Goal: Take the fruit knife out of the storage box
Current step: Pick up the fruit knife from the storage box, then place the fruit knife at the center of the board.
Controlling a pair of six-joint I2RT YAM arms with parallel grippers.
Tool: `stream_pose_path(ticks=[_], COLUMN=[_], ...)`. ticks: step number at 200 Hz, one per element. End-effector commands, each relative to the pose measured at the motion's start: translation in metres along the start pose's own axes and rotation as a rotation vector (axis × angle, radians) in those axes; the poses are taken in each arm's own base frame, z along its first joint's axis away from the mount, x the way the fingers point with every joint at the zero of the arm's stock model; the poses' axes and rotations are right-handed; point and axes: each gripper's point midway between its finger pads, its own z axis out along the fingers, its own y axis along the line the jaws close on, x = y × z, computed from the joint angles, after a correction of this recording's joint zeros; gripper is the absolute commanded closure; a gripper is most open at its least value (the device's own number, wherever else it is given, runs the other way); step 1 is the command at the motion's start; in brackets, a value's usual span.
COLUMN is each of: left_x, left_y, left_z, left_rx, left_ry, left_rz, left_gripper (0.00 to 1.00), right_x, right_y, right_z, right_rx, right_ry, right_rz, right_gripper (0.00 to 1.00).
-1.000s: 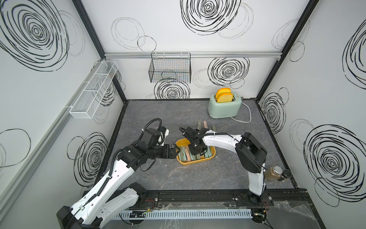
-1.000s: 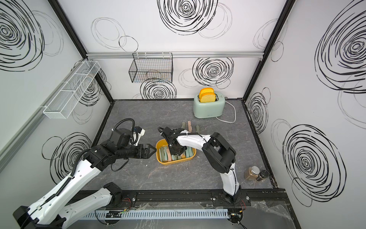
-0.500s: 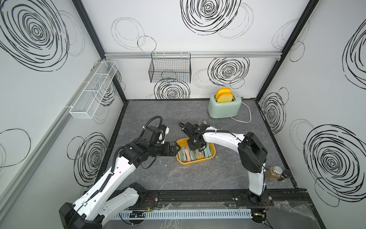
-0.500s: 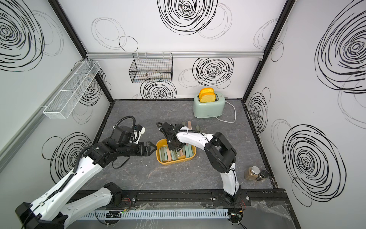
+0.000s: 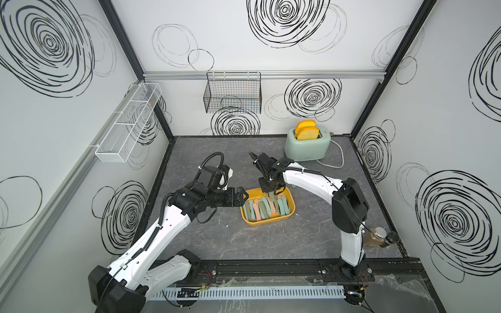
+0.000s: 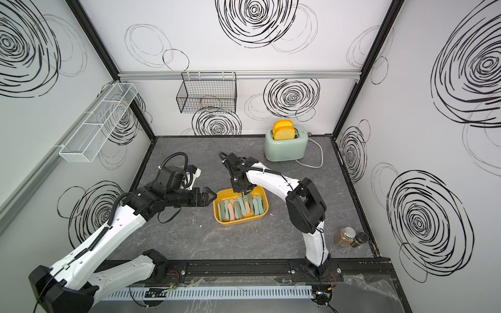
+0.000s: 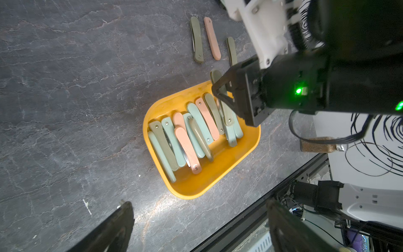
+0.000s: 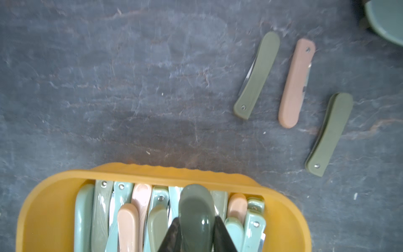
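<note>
White arm links, black joints, black ribbed cables

The right claw [image 7: 220,91] pinches an olive fruit knife [image 7: 224,109] above the yellow storage box [image 7: 218,174] of folded knives; three more knives [image 7: 211,39] lie on the grey surface [image 7: 76,87] beyond.

Matt yellow plastic storage box [image 7: 220,176] on a rough, slate-look grey tabletop [image 7: 65,87].
</note>
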Motion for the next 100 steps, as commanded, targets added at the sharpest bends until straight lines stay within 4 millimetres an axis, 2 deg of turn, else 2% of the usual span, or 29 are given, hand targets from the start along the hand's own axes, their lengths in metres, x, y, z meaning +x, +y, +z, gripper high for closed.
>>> stream_pose_path(ticks=[1, 45, 78, 100], left_x=[-0.026, -0.039, -0.047, -0.051], left_y=[-0.015, -0.021, -0.026, -0.030], left_z=[-0.006, 0.004, 0.014, 0.021], left_rx=[0.046, 0.057, 0.070, 0.066], left_ry=[-0.071, -0.064, -0.046, -0.031], left_rz=[0.035, 0.038, 0.026, 0.036], left_gripper=[0.02, 0.02, 0.02, 0.02], right_x=[-0.017, -0.061, -0.088, -0.098], right_y=[-0.013, -0.035, -0.046, -0.049], right_z=[-0.007, 0.001, 0.020, 0.038], right_rx=[0.014, 0.013, 0.000, -0.008], right_ry=[-0.004, -0.027, -0.033, -0.020], right_rz=[0.007, 0.058, 0.100, 0.119], right_gripper=[0.74, 0.73, 0.73, 0.73])
